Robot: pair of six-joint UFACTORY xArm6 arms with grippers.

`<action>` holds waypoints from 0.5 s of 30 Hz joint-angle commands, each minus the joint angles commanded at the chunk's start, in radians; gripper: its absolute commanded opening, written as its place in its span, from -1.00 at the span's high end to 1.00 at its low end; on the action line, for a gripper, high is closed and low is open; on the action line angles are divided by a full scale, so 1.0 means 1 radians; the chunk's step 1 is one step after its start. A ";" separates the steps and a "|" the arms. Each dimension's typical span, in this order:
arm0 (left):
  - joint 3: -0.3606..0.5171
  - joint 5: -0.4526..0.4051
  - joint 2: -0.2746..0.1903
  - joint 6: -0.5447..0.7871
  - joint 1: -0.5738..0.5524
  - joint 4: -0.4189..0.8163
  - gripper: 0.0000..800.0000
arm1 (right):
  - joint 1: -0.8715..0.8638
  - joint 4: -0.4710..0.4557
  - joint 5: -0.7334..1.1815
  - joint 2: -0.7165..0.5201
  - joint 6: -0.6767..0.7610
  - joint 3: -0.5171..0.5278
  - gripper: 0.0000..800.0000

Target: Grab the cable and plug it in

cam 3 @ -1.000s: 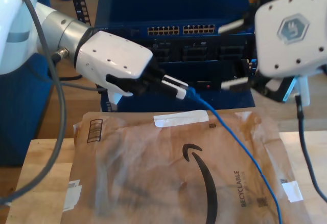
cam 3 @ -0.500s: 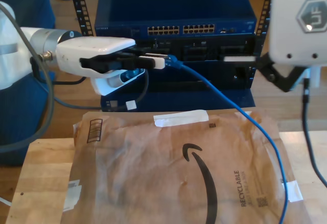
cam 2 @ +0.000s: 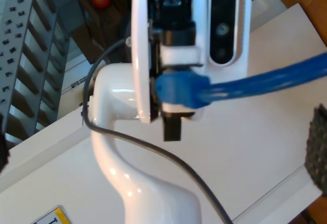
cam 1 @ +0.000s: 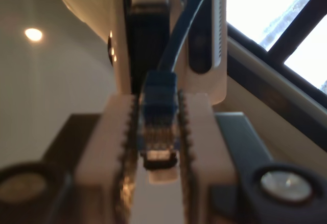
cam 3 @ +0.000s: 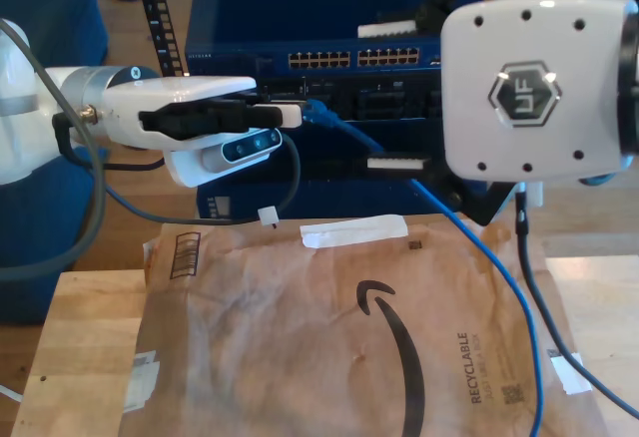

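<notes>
In the first wrist view, my first gripper (cam 1: 158,109) is closed tight on the end of the cable (cam 1: 176,40). Its two toothed fingers (cam 1: 115,147) press on either side of the blue boot, and the clear plug (cam 1: 158,150) sits between them. From there the blue cable runs away from the fingers in a gentle curve. The background is blurred, with a bright window to one side.

The second wrist view looks across at my first gripper (cam 2: 176,93), which is pinching the blue boot. The cable (cam 2: 265,81) leads away from it as a thick blue line. One dark ridged pad (cam 2: 318,142) of my second gripper shows at the edge of that picture with nothing against it. A thin black cord (cam 2: 153,150) loops over the white arm.

In the exterior view, my first gripper (cam 3: 295,115) reaches in from the exterior view's left. It holds the plug end level, in front of the blue rack (cam 3: 329,8) and just below its row of sockets (cam 3: 354,58). I cannot tell whether the plug touches the rack. The cable (cam 3: 499,257) drops from there, passing down over the brown paper mailer (cam 3: 300,337) on the wooden table (cam 3: 80,357). My second gripper (cam 3: 399,96) is at the exterior view's right, its white fingers (cam 3: 394,29) spread wide and gripping nothing.
</notes>
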 joint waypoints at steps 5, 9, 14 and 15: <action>0.031 0.000 0.000 -0.014 0.014 -0.046 0.98 | 0.060 0.000 -0.049 0.009 -0.003 0.021 -0.98; 0.037 0.000 0.002 -0.017 0.014 -0.044 0.98 | 0.080 -0.002 -0.069 0.032 -0.005 0.026 -0.95; 0.048 0.009 0.002 -0.026 0.014 -0.043 0.98 | 0.095 -0.002 -0.097 0.044 -0.005 0.026 -0.93; 0.048 0.011 0.003 -0.026 0.012 -0.041 0.98 | 0.097 -0.002 -0.109 0.046 -0.005 0.026 -0.93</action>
